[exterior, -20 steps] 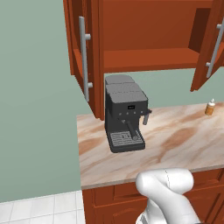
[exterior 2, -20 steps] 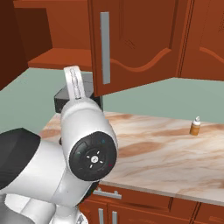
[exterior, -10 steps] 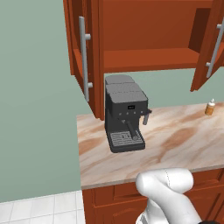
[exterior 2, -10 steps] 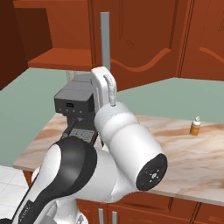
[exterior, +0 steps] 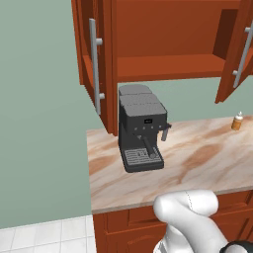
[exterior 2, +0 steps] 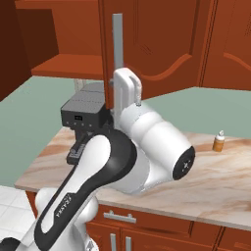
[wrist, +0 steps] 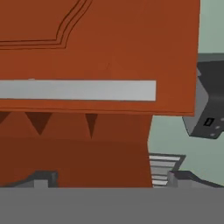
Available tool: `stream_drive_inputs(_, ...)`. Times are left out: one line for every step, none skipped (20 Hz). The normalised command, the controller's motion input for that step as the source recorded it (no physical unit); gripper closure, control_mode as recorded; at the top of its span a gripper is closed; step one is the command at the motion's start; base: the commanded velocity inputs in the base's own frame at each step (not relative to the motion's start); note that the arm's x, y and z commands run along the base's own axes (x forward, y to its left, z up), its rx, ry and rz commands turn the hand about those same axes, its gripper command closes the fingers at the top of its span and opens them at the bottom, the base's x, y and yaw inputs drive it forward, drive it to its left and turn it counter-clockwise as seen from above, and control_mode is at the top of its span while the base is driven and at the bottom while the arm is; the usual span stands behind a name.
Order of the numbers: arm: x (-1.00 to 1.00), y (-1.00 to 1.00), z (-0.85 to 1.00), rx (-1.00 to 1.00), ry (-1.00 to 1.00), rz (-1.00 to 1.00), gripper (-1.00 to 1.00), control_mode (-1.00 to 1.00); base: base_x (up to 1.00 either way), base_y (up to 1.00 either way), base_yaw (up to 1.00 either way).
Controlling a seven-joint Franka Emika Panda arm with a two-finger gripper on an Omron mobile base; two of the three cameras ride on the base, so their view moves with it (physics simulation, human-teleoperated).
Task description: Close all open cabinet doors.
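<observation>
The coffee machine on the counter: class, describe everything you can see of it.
The coffee machine is a dark grey, boxy espresso maker standing upright on the marble counter, below the open wall cabinet. It has a blocky lidded top, a small front display with buttons, a side wand and a ribbed drip tray at its base. Nothing else visibly touches it.

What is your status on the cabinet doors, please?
Gripper open, facing right reddish-brown wooden door. Both doors open. Black coffee machine beneath.
</observation>
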Motion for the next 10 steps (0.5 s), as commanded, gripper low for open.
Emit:
stream_drive_inputs(0.35,-0.01,0.13,0.0,0.0,0.08,-1.0,-1.0,0.0,0.0,0.0)
stream_drive_inputs(0.3,-0.07,0.14,0.0,0.0,0.06,-1.0,-1.0,0.0,0.0,0.0)
stream_drive_inputs(0.23,-0.08,0.14,0.0,0.0,0.05,-1.0,-1.0,0.0,0.0,0.0)
stream_drive_inputs(0.19,-0.03,0.11,0.0,-0.04,0.05,-1.0,-1.0,0.0,0.0,0.0)
stream_drive_inputs(0.13,0.0,0.09,0.0,-0.12,0.05,-1.0,-1.0,0.0,0.0,0.0)
stream_drive_inputs(0.17,0.0,0.04,0.0,-0.17,0.04,-1.0,-1.0,0.0,0.0,0.0)
stream_drive_inputs(0.26,0.0,0.01,0.0,-0.15,0.03,-1.0,-1.0,0.0,0.0,0.0)
stream_drive_inputs(0.28,0.0,0.0,0.0,-0.14,0.03,-1.0,-1.0,0.0,0.0,0.0)
stream_drive_inputs(0.33,0.0,0.0,0.0,-0.13,0.03,-1.0,-1.0,0.0,0.0,0.0)
stream_drive_inputs(0.4,0.0,0.0,0.0,-0.08,0.03,-1.0,-1.0,0.0,0.0,0.0)
